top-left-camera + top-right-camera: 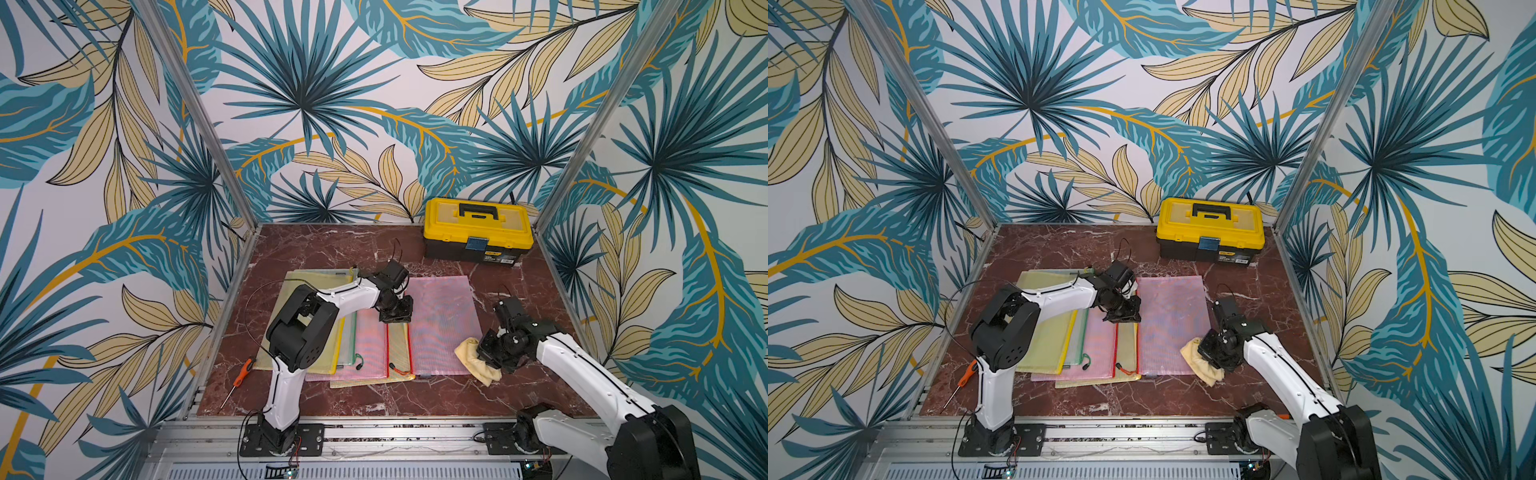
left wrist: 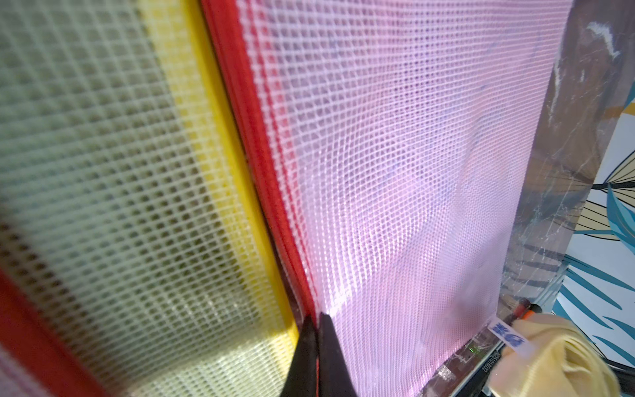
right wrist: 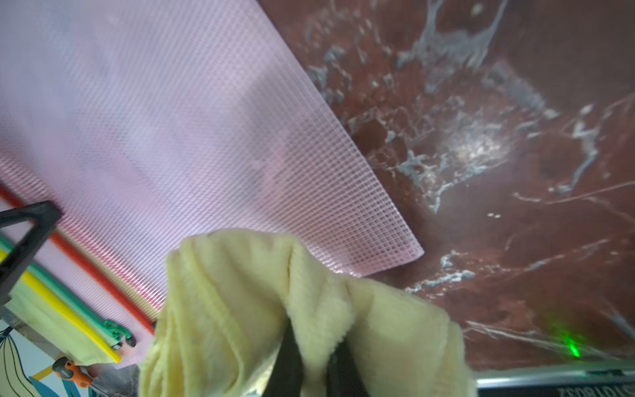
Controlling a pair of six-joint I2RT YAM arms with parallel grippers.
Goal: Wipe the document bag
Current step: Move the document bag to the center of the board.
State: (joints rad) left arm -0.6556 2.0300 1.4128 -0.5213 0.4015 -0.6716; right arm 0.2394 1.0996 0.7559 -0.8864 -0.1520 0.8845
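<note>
The pink mesh document bag point(image 1: 440, 324) point(image 1: 1173, 324) lies flat on the marble table, to the right of a pile of other bags. My left gripper point(image 1: 395, 318) point(image 2: 318, 319) is at its left side, shut on the bag's red zipper edge point(image 2: 275, 213). A thin red strip shows between the fingers. My right gripper point(image 1: 486, 353) point(image 3: 318, 343) is at the bag's near right corner, shut on a bunched pale yellow cloth point(image 1: 478, 365) point(image 3: 240, 292). The cloth overlaps that corner of the pink mesh point(image 3: 171, 137) and hides the fingertips.
A yellow and black toolbox point(image 1: 478, 228) stands at the back right. Overlapping yellow, green and pink mesh bags point(image 1: 316, 345) lie to the left under my left arm. An orange screwdriver point(image 1: 241, 374) lies near the front left edge of the table point(image 1: 332, 249).
</note>
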